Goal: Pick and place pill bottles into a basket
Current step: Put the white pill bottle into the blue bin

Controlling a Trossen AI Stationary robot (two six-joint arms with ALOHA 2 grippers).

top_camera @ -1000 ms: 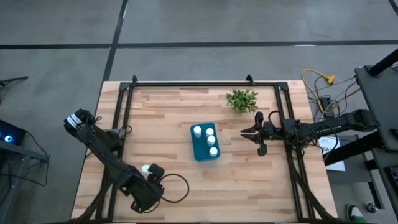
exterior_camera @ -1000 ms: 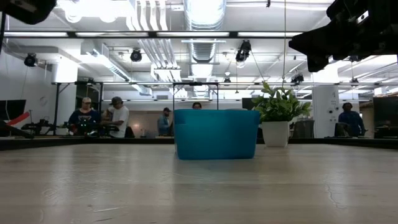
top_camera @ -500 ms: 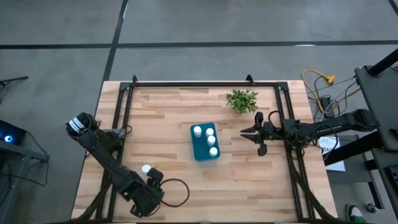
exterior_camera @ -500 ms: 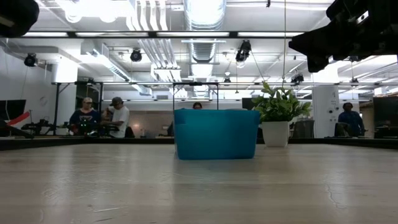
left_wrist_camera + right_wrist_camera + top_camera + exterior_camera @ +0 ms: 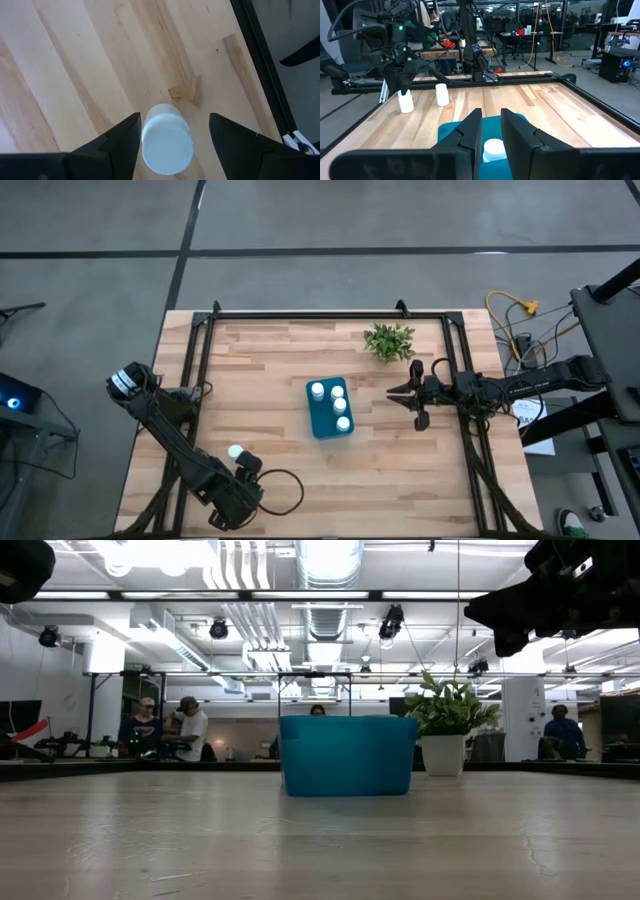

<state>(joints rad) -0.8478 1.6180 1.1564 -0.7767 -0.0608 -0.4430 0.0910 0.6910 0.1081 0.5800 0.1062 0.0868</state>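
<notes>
A white pill bottle (image 5: pixel 167 145) stands upright on the wood between the open fingers of my left gripper (image 5: pixel 175 117), close to one finger. That gripper (image 5: pixel 238 485) points down near the table's near-left corner and hides this bottle from above. A second bottle (image 5: pixel 235 451) stands free just beyond it; the right wrist view shows both bottles (image 5: pixel 406 102) (image 5: pixel 441 95). The teal basket (image 5: pixel 330 408) sits mid-table with several bottles (image 5: pixel 340 408) upright inside. My right gripper (image 5: pixel 412 395) waits to the basket's right, level, with a narrow gap between its fingers and nothing in it.
A small green plant (image 5: pixel 389 341) in a white pot stands at the far right, beyond the basket. A black frame (image 5: pixel 300 314) runs along the table's far, left and right sides. Bare wood lies between the left bottles and the basket. People stand in the room behind.
My left gripper has sunk a little and shifted toward the table's near edge, so the free bottle beside it now shows fully from above. The basket, its bottles and my right arm have kept still.
</notes>
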